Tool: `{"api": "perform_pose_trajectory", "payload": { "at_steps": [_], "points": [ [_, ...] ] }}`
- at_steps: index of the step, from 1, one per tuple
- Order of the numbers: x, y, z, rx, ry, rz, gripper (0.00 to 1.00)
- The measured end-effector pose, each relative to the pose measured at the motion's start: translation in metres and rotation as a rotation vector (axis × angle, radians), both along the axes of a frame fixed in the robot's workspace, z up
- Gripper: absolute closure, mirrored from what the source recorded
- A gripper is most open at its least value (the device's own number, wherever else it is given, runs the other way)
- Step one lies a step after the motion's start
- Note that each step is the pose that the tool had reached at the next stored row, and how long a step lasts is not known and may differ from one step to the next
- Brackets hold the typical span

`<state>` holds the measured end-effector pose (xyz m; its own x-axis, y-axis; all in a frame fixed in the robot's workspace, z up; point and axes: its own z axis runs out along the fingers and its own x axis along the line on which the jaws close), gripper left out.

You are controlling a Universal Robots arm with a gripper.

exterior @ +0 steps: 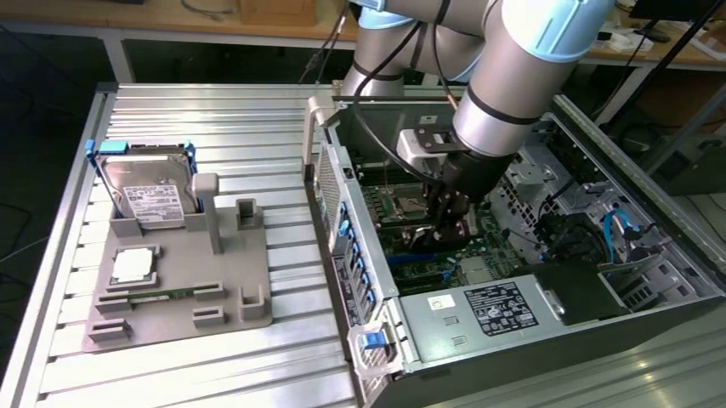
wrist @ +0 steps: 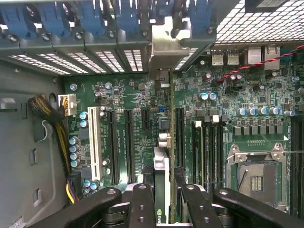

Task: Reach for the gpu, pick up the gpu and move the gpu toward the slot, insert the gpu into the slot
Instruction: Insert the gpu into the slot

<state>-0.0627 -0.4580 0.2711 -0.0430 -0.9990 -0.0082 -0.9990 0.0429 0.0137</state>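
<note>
Grips the gpu (wrist: pixel 161 171) between partly closed jaws (card edge-on, silver bracket (wrist: pixel 164 45) by the rear grille (wrist: pixel 118 59)), lined up with the motherboard (wrist: pixel 118 95) slot rows.

gpu (wrist: pixel 161 168) in computer case (exterior: pixel 340 223) — over motherboard (wrist: pixel 124 95)

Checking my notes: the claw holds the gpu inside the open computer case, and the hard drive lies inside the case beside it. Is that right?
Not quite. The claw does hold the gpu inside the open computer case, but the hard drive is outside it, propped on the grey fixture at the exterior view's left. The exterior view shows this.
</note>
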Motion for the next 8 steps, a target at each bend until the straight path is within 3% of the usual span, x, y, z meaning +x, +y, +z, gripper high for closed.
{"api": "perform_pose_trajectory", "payload": {
  "at_steps": [8],
  "points": [
    [-0.0071, 0.0000, -0.0033, -0.0001, 0.0000, 0.000, 0.73]
  ]
}}
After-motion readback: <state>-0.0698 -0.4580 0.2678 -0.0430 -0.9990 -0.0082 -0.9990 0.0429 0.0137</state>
